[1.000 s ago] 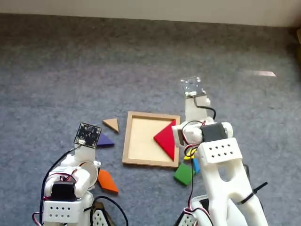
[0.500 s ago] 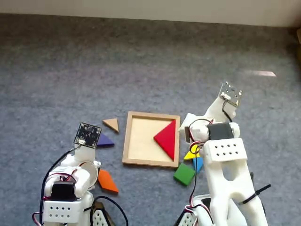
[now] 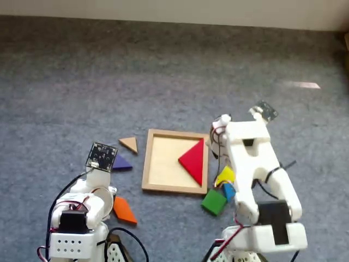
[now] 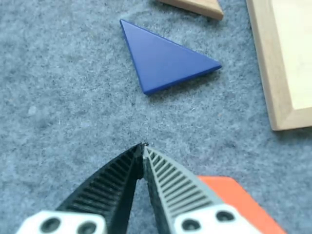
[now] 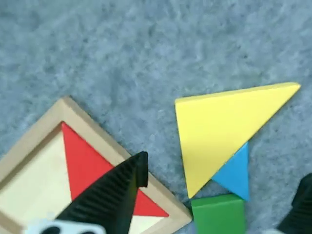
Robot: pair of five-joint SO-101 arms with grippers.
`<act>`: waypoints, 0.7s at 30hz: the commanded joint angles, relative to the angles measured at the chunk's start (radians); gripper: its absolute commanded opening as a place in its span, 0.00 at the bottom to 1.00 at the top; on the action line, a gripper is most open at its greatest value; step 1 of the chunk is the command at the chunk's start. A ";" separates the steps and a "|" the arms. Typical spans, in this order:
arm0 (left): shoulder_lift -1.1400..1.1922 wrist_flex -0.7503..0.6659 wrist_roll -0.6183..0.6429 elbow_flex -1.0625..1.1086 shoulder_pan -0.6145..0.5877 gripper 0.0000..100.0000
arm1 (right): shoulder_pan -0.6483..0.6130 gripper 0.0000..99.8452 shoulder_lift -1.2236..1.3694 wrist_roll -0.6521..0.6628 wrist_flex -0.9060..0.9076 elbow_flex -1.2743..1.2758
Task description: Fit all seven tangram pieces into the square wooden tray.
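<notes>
R gripper (image 5: 222, 175) swung over to yellow triangle (image 5: 219, 126), jaws spread, L gripper (image 4: 143, 151) pressed together

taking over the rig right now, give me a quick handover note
Left gripper: shut, empty, over the carpet between the dark blue triangle and the orange piece.
Right gripper: open, empty, above the yellow triangle beside the tray.
Done: red triangle in the tray.
Left: six pieces outside, including the light blue triangle, green square and tan triangle.
</notes>
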 commanded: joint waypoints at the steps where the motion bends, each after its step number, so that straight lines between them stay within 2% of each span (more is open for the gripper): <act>1: -0.045 0.012 -0.003 0.021 -0.012 0.01 | 0.050 0.44 0.079 -0.025 -0.015 -0.107; 16: -0.045 0.012 -0.003 0.021 -0.013 0.01 | 0.128 0.43 0.317 -0.026 -0.024 -0.272; 21: -0.045 0.012 -0.003 0.021 -0.013 0.01 | 0.137 0.30 0.323 -0.018 -0.024 -0.272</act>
